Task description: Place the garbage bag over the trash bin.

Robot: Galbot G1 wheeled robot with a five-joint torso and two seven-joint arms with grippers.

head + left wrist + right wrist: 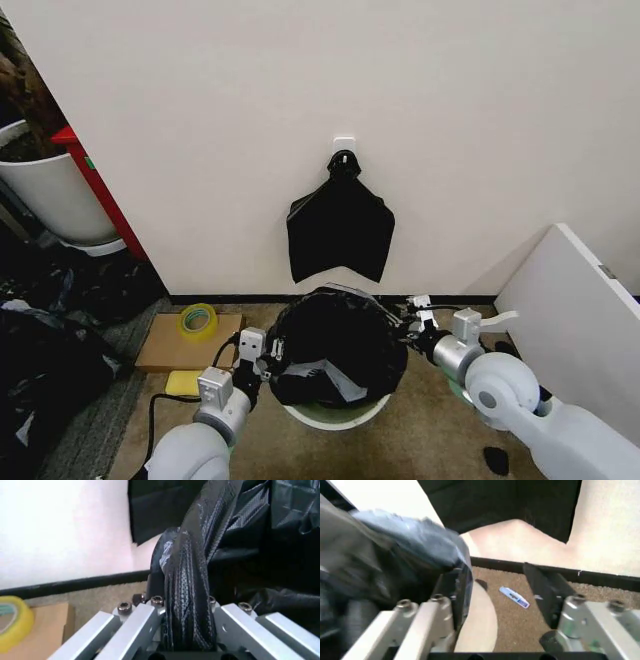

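Observation:
The glossy black garbage bag (pixel 335 345) is draped over the pale trash bin (pixel 335 415), and only the bin's front rim shows under it. My left gripper (pixel 262 355) is at the bag's left edge. In the left wrist view it (pixel 185 592) is shut on a bunched fold of the garbage bag (pixel 192 566). My right gripper (pixel 410 315) is at the bag's far right edge. In the right wrist view it (pixel 502 588) stands open, straddling the bin's pale rim (pixel 482 622), with the bag film (pixel 405 543) lying outside one finger.
A flat black bundle (pixel 340 225) hangs from a wall hook right behind the bin. A yellow tape roll (pixel 198 320) sits on a cardboard box (pixel 160 350) to the left, beside dark bags (pixel 40 350) and a big white tub (pixel 55 190). A white panel (pixel 575 320) leans at the right.

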